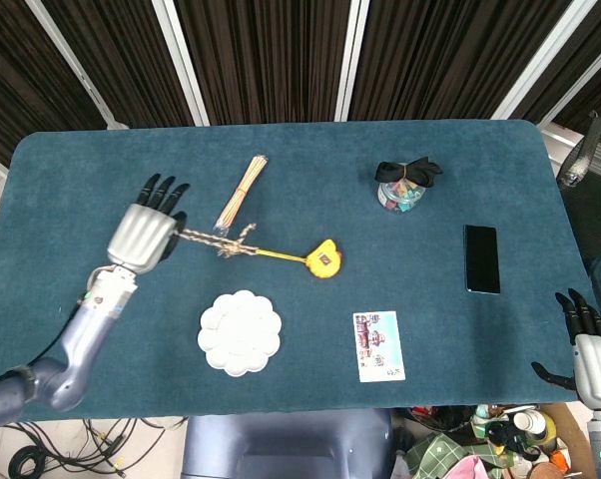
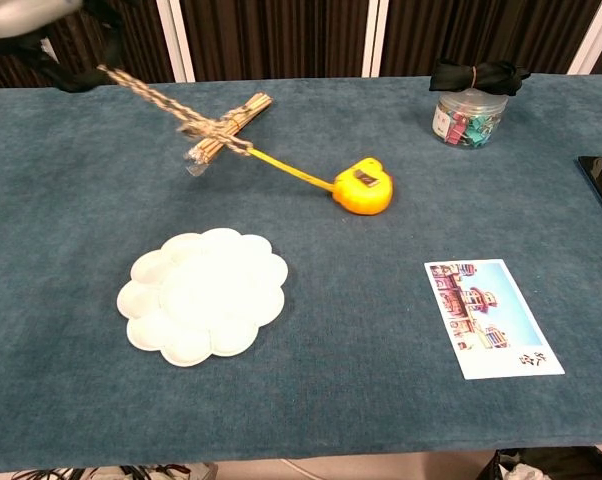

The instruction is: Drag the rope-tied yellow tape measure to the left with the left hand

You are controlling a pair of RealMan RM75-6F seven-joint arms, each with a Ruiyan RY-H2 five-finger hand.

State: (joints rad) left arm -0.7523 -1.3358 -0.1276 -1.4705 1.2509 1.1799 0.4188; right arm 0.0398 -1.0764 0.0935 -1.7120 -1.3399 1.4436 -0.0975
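The yellow tape measure [image 1: 324, 259] [image 2: 362, 188] lies on the blue table, just right of centre. Its yellow tape runs up-left to a knot in a braided rope [image 1: 226, 242] [image 2: 171, 110]. That rope is taut and lifted off the table. My left hand [image 1: 146, 229] holds the rope's far end over the table's left part; in the chest view its silver back and dark fingers [image 2: 76, 75] show at the top left corner. My right hand [image 1: 586, 339] hangs off the table's right front corner, fingers apart, holding nothing.
A bundle of wooden sticks [image 1: 240, 190] [image 2: 227, 128] lies under the rope. A white flower-shaped palette [image 1: 240, 332] [image 2: 204, 295] sits in front. A picture card [image 1: 377, 345], a black phone [image 1: 481, 258] and a jar of clips [image 1: 404, 188] lie to the right.
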